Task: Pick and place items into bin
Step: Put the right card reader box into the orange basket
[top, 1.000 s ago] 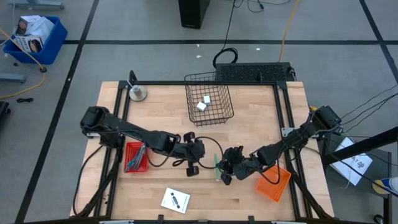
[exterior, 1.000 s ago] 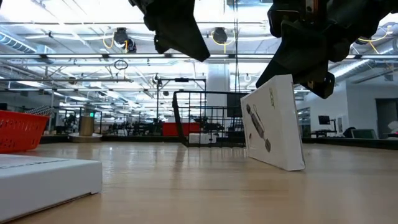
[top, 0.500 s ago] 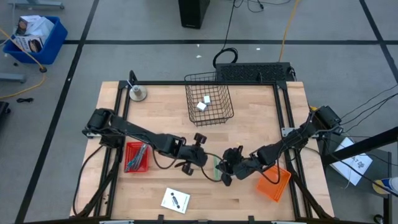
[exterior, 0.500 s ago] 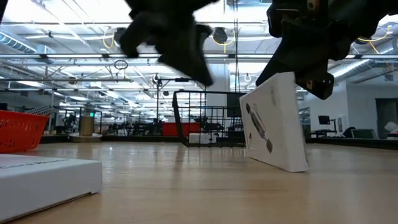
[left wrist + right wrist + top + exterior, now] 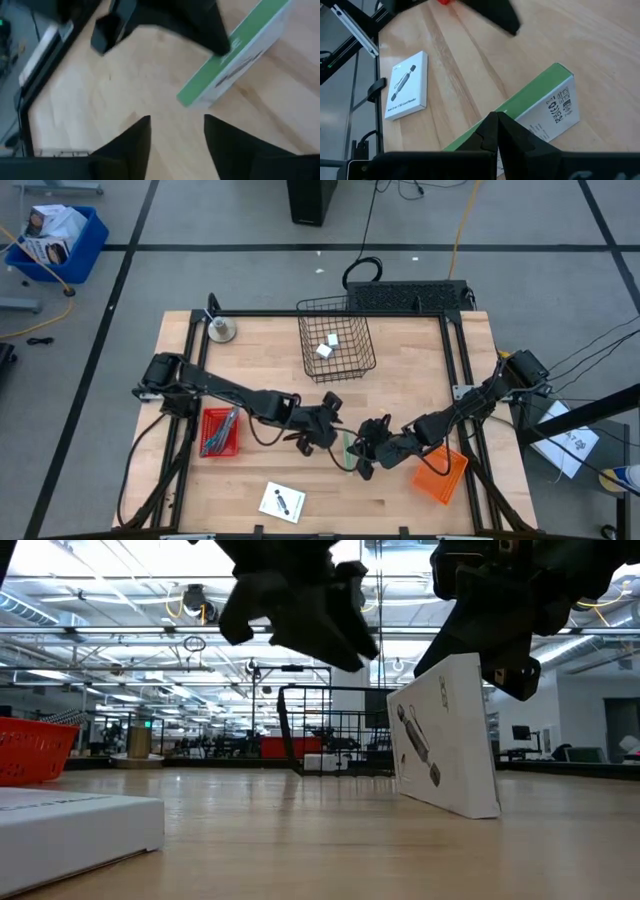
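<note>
A white box with a green narrow side (image 5: pixel 445 735) stands tilted on the table, its lower edge on the wood. It also shows from above as the box (image 5: pixel 349 448). My right gripper (image 5: pixel 497 665) is shut at its top edge. My left gripper (image 5: pixel 175 127) hangs open just left of the box, clear of it and of the table; from above the left gripper (image 5: pixel 335 427) sits mid-table. A second white box (image 5: pixel 282 501) lies flat near the front edge. The wire bin (image 5: pixel 336 340) at the far middle holds two white blocks (image 5: pixel 327 346). My right gripper lies with its shut fingers (image 5: pixel 496 131) on the box's upper green side (image 5: pixel 522 111), coming down from above on a slant from the table's right. The box leans under them, its lower edge (image 5: pixel 450 802) on the table.
A red tray (image 5: pixel 218 432) with tools sits at the left. An orange tray (image 5: pixel 441 474) sits at the front right. A metal stand (image 5: pixel 221 330) is at the far left corner. Black frame rails (image 5: pixel 455 380) border the table.
My left gripper has gone a little toward the table's right, closer to the standing box, and has turned about its wrist. My right gripper and the box have kept their place.
</note>
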Robot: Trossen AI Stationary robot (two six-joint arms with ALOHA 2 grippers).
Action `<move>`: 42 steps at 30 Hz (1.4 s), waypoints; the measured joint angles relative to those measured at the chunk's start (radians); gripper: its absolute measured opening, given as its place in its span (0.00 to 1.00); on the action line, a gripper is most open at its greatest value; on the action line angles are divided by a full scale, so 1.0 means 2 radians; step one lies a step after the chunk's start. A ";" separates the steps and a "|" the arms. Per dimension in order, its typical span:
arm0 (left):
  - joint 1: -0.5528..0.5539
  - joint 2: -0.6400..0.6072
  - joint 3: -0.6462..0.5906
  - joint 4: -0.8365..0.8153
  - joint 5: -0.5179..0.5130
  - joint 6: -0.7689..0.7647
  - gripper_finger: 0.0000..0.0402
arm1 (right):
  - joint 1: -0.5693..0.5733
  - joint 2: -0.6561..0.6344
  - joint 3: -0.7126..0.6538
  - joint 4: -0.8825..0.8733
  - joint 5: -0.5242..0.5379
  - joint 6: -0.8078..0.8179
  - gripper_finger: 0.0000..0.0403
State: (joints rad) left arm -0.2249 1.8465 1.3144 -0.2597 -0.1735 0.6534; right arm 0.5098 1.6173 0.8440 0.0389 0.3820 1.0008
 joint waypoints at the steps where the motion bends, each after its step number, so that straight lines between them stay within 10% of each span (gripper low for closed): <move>1: 0.000 0.000 0.000 0.007 0.002 0.004 0.49 | 0.000 0.000 0.000 0.002 0.000 0.000 0.00; 42: -0.003 0.053 0.030 -0.016 0.036 0.209 0.46 | -0.003 0.000 0.000 0.022 -0.025 0.008 0.00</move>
State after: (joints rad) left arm -0.2313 1.9535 1.3734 -0.2909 -0.1014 1.0723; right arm 0.5034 1.6176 0.8436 0.0837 0.3321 1.0166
